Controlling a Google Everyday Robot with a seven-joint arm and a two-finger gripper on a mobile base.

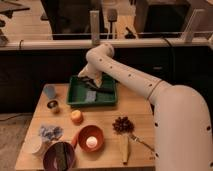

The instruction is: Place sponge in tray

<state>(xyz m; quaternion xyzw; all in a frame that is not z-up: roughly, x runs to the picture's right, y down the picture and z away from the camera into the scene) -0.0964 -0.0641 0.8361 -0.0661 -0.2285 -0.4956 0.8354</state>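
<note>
A green tray (75,98) stands at the back of the wooden table. A grey-blue sponge (90,96) lies flat inside it, near the middle. My gripper (96,85) hangs from the white arm (125,75) over the tray's back part, just above and behind the sponge. The arm comes in from the right and hides the tray's far right corner.
Left of the tray are a blue cup (49,91) and a small tin (53,105). In front are an orange (76,116), a red bowl (91,138), a dark cluster (122,124), a purple bowl (59,155) and a crumpled blue bag (50,131).
</note>
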